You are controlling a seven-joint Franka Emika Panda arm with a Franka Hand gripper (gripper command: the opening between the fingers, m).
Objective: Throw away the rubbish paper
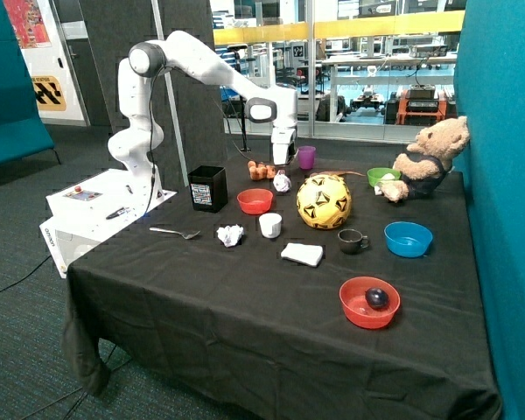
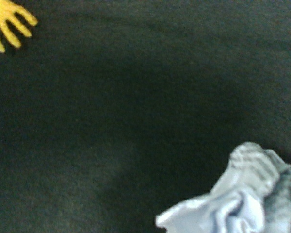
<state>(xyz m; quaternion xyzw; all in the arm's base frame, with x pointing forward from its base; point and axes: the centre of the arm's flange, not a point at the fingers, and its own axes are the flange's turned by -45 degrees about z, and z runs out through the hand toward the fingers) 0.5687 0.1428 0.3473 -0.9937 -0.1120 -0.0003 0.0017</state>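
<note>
One crumpled white paper wad (image 1: 282, 182) lies at the back of the black-clothed table, between the orange toy and the yellow ball. My gripper (image 1: 283, 163) hangs straight above it, close to it. The wrist view shows this wad (image 2: 242, 199) on the black cloth, with part of it cut off by the frame edge. A second paper wad (image 1: 230, 234) lies nearer the front, between the spoon and the white cup. A black square bin (image 1: 208, 188) stands near the table edge by the robot base.
Around the wads stand a red bowl (image 1: 255, 201), a white cup (image 1: 269, 225), a folded white cloth (image 1: 302, 254), a yellow ball (image 1: 324, 201), a purple cup (image 1: 306, 157) and an orange toy (image 1: 261, 171). A spoon (image 1: 175, 232) lies near the bin. A yellow toy hand (image 2: 7, 24) shows in the wrist view.
</note>
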